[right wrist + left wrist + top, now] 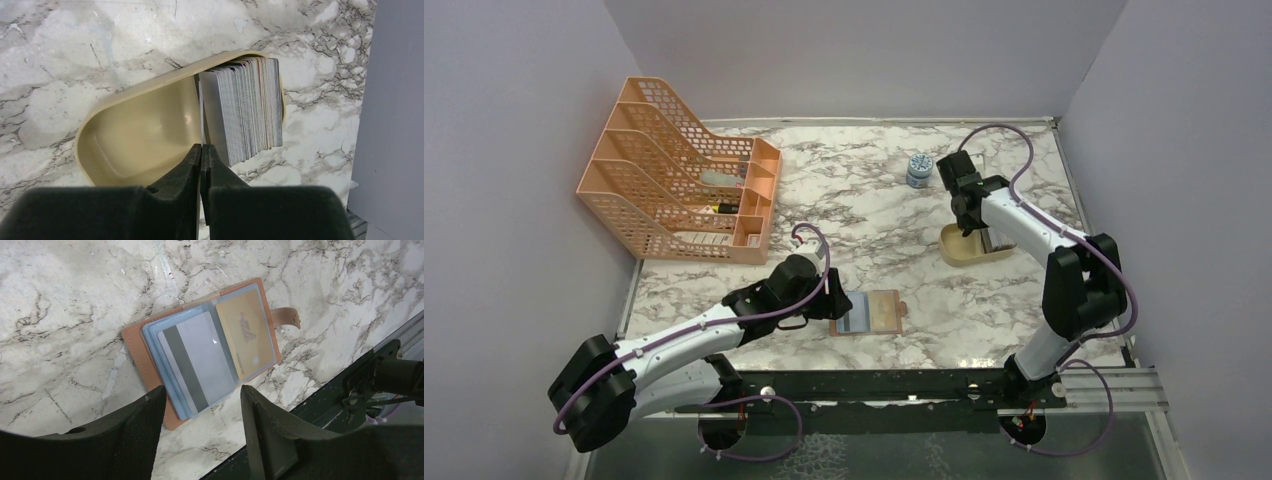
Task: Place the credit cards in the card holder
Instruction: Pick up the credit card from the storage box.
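Observation:
The tan leather card holder (871, 312) (136, 346) lies open on the marble near the front edge. A grey card (197, 362) sits in its left clear sleeve and a gold card (247, 332) in its right one. My left gripper (834, 305) (203, 388) hovers open just left of it, nothing between its fingers. A stack of credit cards (247, 110) (994, 240) stands on edge in a beige oval tray (135, 135) (959, 252). My right gripper (201, 146) (969, 228) is over the tray, shut on one thin card (201, 115) at the stack's left side.
An orange mesh file organiser (679, 185) stands at the back left. A small blue-grey jar (917, 170) sits behind the tray. Grey walls close in the table on three sides, and a black rail (904, 385) runs along the near edge.

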Tool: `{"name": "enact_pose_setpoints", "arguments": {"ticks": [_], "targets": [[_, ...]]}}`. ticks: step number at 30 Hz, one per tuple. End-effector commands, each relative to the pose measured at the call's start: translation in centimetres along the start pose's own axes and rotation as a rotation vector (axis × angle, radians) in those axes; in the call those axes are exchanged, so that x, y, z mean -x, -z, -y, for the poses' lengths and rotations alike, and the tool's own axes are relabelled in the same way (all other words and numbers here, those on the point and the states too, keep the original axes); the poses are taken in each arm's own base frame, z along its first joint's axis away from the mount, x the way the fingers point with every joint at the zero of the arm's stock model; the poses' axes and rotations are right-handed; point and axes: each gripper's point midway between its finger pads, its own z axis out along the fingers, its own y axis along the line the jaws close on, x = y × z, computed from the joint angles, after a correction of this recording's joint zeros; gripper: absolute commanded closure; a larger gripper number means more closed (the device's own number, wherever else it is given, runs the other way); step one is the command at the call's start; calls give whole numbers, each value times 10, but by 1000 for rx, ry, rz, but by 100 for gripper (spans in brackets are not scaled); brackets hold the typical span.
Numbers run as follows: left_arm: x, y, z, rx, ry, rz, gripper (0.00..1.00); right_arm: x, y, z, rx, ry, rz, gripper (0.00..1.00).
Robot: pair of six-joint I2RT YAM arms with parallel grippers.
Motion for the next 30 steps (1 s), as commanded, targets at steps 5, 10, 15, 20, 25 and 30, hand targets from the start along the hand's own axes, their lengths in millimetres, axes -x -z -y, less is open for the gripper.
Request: {"name": "enact_pose_setpoints", "arguments": {"ticks": [5,10,15,20,25,30], "targets": [[-1,4,7,-34,19,-5,41,-1,-18,6,-59,23,-22,96],[0,2,9,-43,18,-6,41,7,-20,6,-51,10,-14,94],[1,1,9,-36,7,-10,41,4,-24,12,-81,25,-25,93],[0,1,8,-39,12,-6,41,4,-25,19,-92,24,-23,93],[-1,-1,8,-38,12,-12,41,8,-22,15,-53,20,-15,99],[1,1,11,-43,11,-9,41,8,-13,6,27,5,-16,99]]}}
